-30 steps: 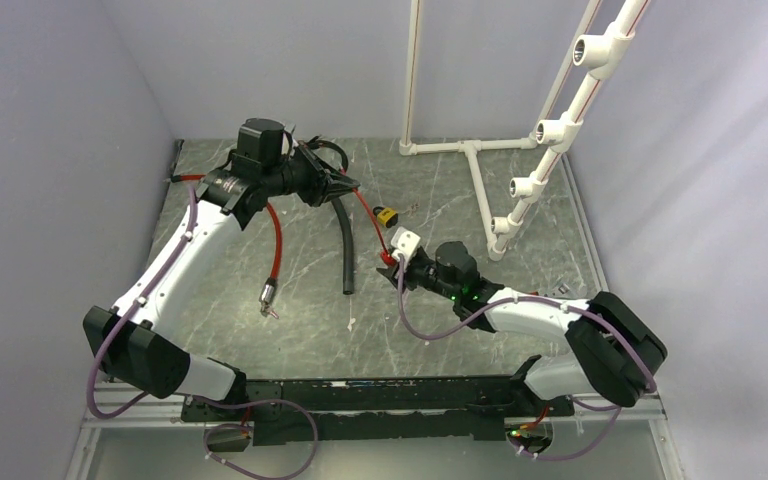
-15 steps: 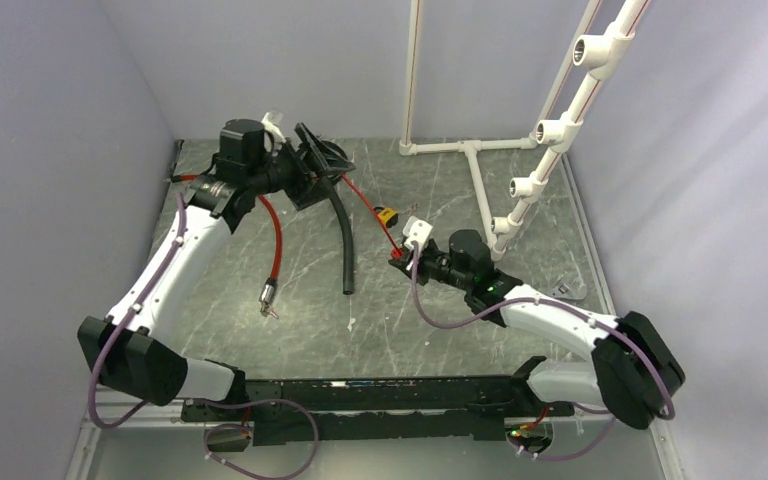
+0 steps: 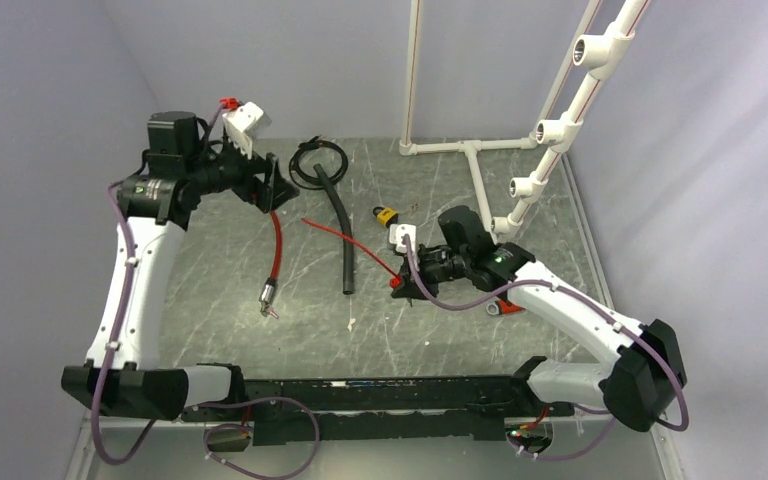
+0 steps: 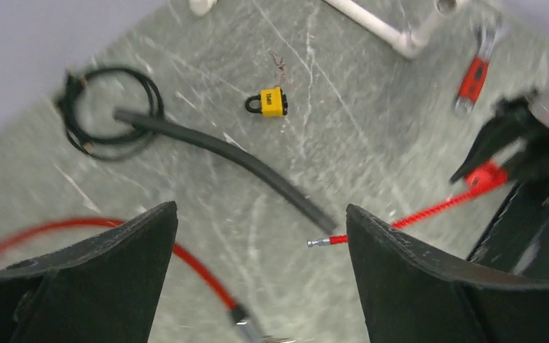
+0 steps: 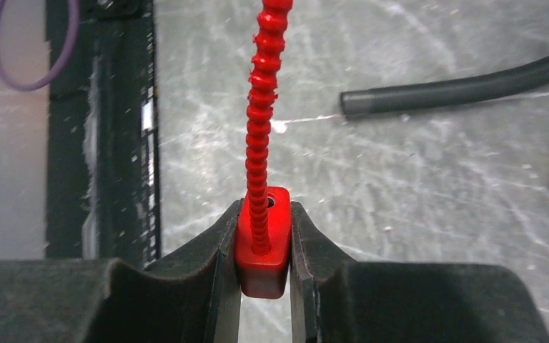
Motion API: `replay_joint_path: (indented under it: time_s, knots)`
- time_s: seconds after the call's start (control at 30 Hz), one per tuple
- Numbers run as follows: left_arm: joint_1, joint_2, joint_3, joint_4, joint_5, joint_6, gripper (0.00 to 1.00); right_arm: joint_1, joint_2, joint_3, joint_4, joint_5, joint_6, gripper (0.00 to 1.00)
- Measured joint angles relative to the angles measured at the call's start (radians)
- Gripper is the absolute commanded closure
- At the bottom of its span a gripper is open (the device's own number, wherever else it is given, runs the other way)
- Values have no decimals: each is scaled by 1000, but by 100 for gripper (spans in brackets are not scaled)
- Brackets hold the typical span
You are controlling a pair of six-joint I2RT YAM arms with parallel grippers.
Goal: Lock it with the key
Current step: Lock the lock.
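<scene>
A small yellow padlock [image 3: 387,215] lies on the table mid-back, also seen in the left wrist view as the padlock [image 4: 273,101], with a small grey key [image 4: 279,66] just beyond it. My right gripper [image 3: 401,284] is shut on the red block [image 5: 263,250] of a thin ribbed red cable [image 5: 260,136]. That cable [image 3: 345,238] runs back-left across the table to a free metal tip [image 4: 317,243]. My left gripper [image 3: 276,188] hangs open and empty above the back left, fingertips [image 4: 159,218] wide apart.
A black hose [image 3: 344,235] lies mid-table, with a coiled black cable [image 3: 318,160] behind it. A thick red cable [image 3: 275,245] with a metal end lies left of the hose. A white pipe frame [image 3: 472,150] stands back right. A red-handled tool [image 4: 474,77] lies by the right arm.
My left gripper opened, let go of the thin red cable and drew back to the left and up. My right gripper closed on the red block and shifted slightly nearer.
</scene>
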Motion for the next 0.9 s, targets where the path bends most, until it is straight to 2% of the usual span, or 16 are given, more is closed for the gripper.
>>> replay_joint_path:
  time_s: [0.07,0.17,0.3,0.47,0.57,0.73,0.9]
  knots:
    - [-2,-13,71,-114,56,232,18,0,29,34,-83,-28,-20,100]
    - [-10,-9,165,-287,130,503,23,0,72,72,-188,-57,-46,100]
    - [-93,5,185,-429,170,693,31,0,103,105,-278,-81,-65,100]
    - [-306,2,54,-416,137,737,34,0,109,130,-330,-107,-77,100]
    - [-393,2,12,-399,106,742,39,0,112,144,-350,-117,-85,100]
    - [-487,5,11,-364,64,740,43,0,112,154,-359,-131,-92,100]
    - [-552,8,-16,-341,21,748,58,0,112,159,-361,-148,-96,100]
